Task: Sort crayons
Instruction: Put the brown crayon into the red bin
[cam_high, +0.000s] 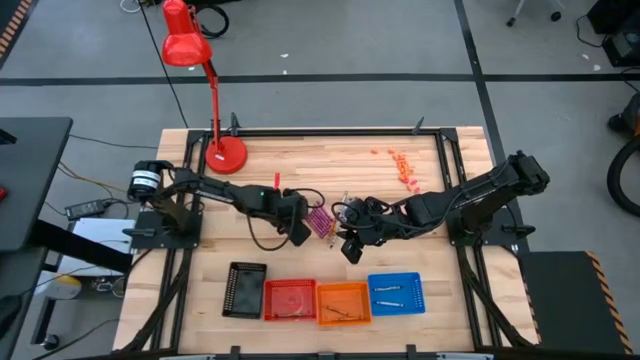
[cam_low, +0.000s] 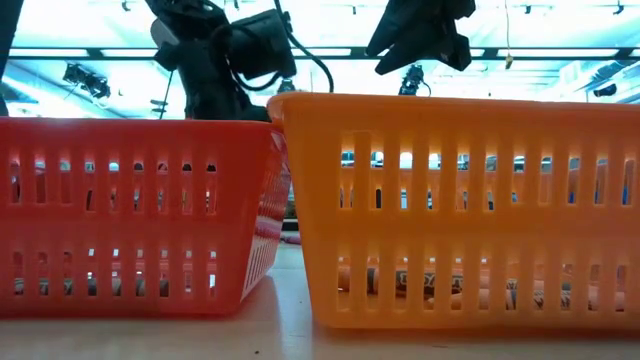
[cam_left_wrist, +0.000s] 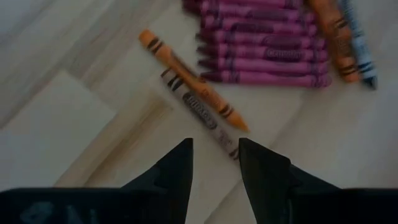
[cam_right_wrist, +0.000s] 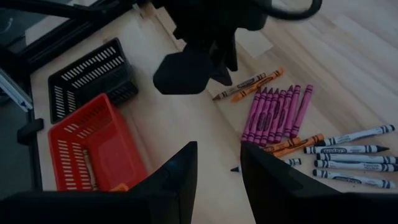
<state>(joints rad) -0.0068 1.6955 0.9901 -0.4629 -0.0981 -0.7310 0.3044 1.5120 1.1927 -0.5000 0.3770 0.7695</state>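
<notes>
Looking down from overhead and reading left to right, I see a red desk lamp with a round base (cam_high: 224, 153) at the far left part of the pale wooden table (cam_high: 300, 160), then the left gripper (cam_high: 299, 232) reaching in toward the middle. Its wrist camera shows the two dark fingers (cam_left_wrist: 180, 163) parted by a narrow gap with nothing between them, hovering just over a brown paper-wrapped crayon (cam_left_wrist: 199, 114) that lies touching an orange crayon (cam_left_wrist: 193, 81) alongside it. Just beyond those two sits a tidy row of magenta crayons (cam_left_wrist: 261, 43), side by side and touching. Next to the right, the right gripper (cam_high: 349, 247) hangs near the same pile; its fingers (cam_right_wrist: 177, 174) also stand slightly apart and empty. From its wrist I can see the magenta row (cam_right_wrist: 277, 114), a couple of orange sticks at its end, and beside them a cluster of pale grey-white crayons (cam_right_wrist: 351, 152). Along the near edge of the table, left to right, stand a black slotted plastic basket (cam_high: 244, 289), a red slotted basket (cam_high: 289, 299), an orange slotted basket (cam_high: 343, 302) and a blue slotted basket (cam_high: 396, 293); the blue one holds two pale sticks, and the orange one some thin sticks I cannot make out well. Small red-pink bits (cam_high: 403, 166) lie scattered at the far right of the table.
</notes>
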